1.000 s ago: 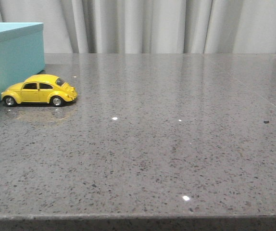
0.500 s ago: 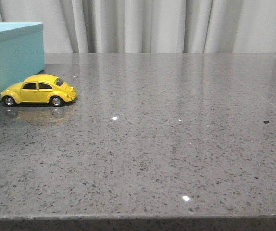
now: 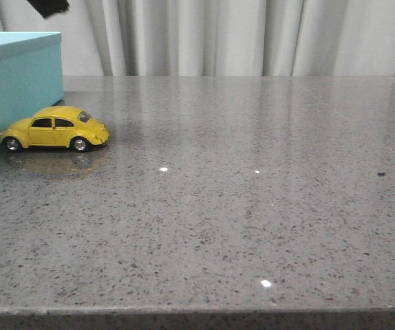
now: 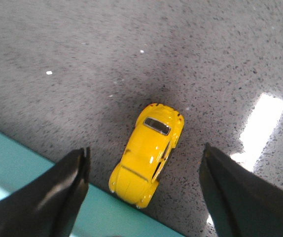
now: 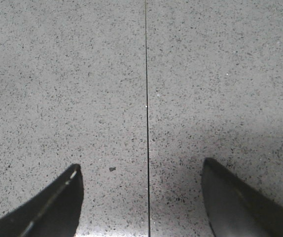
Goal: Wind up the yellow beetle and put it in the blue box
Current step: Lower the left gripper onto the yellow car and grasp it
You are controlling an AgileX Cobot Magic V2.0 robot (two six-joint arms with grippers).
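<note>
The yellow beetle point(image 3: 54, 128) stands on its wheels on the grey stone table, right beside the blue box point(image 3: 15, 82) at the far left. In the left wrist view the beetle point(image 4: 147, 152) lies between my open fingers, its nose at the wall of the box point(image 4: 102, 217). My left gripper point(image 4: 144, 153) is open and empty, well above the car; a dark bit of it point(image 3: 49, 6) shows at the top of the front view. My right gripper point(image 5: 141, 170) is open and empty over bare table.
The grey speckled table point(image 3: 252, 206) runs wide to the right of the car, with its front edge near the bottom of the front view. A thin seam point(image 5: 147, 98) crosses the table under my right gripper. Pale curtains hang behind.
A dark part of my left arm has come into the top left of the front view. The beetle still stands where it was, beside the box.
</note>
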